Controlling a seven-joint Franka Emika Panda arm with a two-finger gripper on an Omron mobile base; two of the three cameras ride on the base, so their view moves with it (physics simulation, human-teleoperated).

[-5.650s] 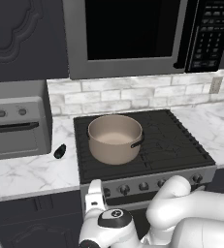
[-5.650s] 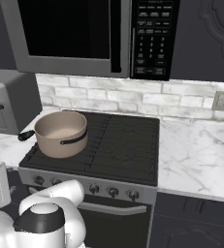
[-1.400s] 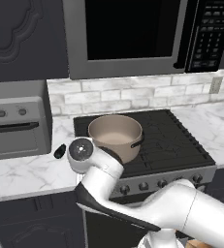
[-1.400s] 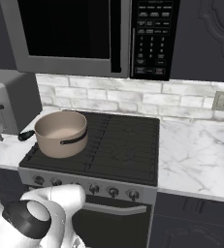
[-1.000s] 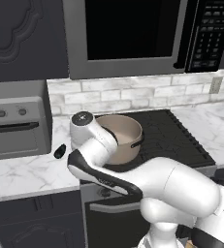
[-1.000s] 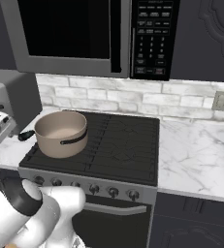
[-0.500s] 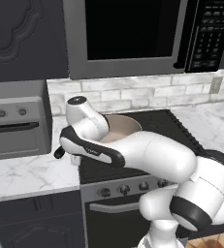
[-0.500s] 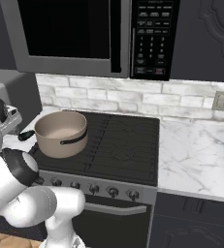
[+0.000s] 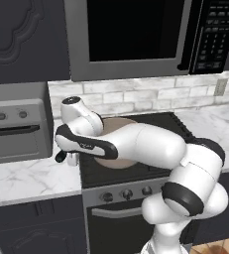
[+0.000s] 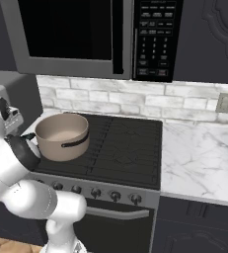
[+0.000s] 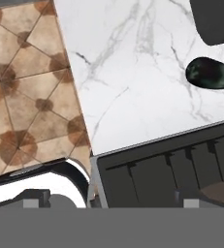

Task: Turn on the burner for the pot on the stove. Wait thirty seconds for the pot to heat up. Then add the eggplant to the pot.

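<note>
The tan pot [image 10: 62, 136] stands on the front left of the stove [image 10: 125, 143], whose black grates lie above a row of dark knobs [image 10: 95, 192]. In the left base view my arm crosses in front of the pot [image 9: 117, 122] and hides most of it. My gripper [image 9: 70, 158] hangs open and empty just left of the stove, high over the marble counter. A dark end of the eggplant [image 9: 60, 157] peeks out beside it. In the hand view the glossy eggplant [image 11: 211, 72] lies on the marble at the right, off to one side of the wide-apart jaws.
A grey toaster oven [image 9: 17, 129] stands on the counter left of the eggplant. A microwave [image 9: 131, 34] hangs over the stove. The hand view takes in the counter's front edge with tiled floor [image 11: 26, 97] beyond it, and the stove's grate [image 11: 162, 169].
My arm has swung up from low in front of the stove and leftward, bringing the hand up beside the pot over the counter. The gripper stayed open; pot and eggplant have not moved.
</note>
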